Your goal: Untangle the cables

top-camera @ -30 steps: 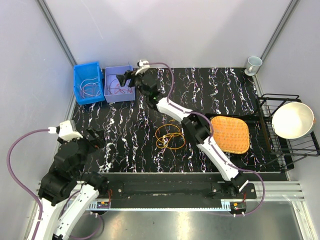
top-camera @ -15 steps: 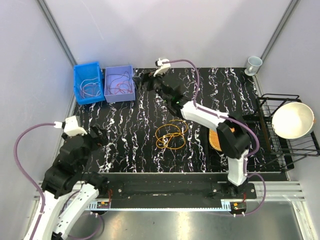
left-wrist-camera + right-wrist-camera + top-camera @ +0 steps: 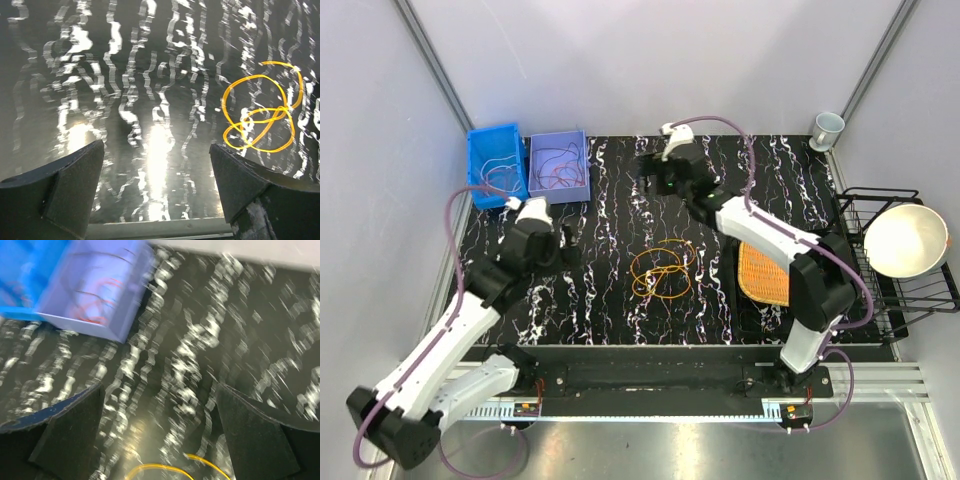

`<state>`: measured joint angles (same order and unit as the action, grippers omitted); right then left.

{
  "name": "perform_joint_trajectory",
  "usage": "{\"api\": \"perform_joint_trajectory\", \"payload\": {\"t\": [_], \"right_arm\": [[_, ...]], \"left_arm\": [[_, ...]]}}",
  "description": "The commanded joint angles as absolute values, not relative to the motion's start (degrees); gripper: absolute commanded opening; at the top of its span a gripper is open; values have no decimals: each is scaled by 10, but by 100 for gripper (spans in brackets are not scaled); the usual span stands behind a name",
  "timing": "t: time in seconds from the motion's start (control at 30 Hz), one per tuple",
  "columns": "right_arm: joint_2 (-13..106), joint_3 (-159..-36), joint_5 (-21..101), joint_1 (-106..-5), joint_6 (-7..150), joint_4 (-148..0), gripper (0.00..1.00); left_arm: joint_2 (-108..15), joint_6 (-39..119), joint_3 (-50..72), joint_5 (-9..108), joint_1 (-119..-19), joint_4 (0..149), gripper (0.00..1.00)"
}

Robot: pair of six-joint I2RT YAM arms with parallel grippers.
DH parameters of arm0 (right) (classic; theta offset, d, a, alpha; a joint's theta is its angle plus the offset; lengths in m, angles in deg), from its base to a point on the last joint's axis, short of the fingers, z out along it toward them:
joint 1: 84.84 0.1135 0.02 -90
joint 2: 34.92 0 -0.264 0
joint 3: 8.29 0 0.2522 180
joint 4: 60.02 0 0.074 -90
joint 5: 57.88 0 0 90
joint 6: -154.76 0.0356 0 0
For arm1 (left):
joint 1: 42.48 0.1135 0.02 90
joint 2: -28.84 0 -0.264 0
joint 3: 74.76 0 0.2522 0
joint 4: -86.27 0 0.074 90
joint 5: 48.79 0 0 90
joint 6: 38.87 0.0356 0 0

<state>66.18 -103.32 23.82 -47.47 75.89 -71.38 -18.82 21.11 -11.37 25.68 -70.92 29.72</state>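
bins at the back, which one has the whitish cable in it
The bright blue bin, leftmost, holds the whitish cable; the lavender bin beside it holds reddish cables.

No text, label, brand, number or sign can be read anywhere.

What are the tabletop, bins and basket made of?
Tabletop: glossy black with white veining and glare, marble or marble-look laminate. Blue bin and purple bin: smooth, evenly coloured walls, likely moulded plastic. Basket: orange woven strands, probably wicker or bamboo.
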Motion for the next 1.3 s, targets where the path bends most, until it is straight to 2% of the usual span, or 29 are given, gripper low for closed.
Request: {"api": "perform_joint_trajectory", "payload": {"t": [0.0,0.07,0.2,0.43,0.63,0.9,1.27], "right_arm": [[597,-1000,243,-538,810,-806,97],[586,-969,231,-567,859,-834,98],[587,-937,293,-641,930,-862,99],[585,-908,348,-644,953,-877,98],[583,-900,358,-644,958,-867,97],[580,-896,355,-644,961,-863,98],[596,-905,371,-644,967,-864,98]], "left_arm": [[-232,191,-91,286,-744,389,89],[-264,190,-93,291,-764,416,89],[-321,197,-89,298,-804,456,87],[-444,220,-69,288,-897,520,86],[-551,249,-18,274,-950,537,90],[-662,286,48,250,-958,528,89],[-737,299,82,248,-971,524,77]]}}
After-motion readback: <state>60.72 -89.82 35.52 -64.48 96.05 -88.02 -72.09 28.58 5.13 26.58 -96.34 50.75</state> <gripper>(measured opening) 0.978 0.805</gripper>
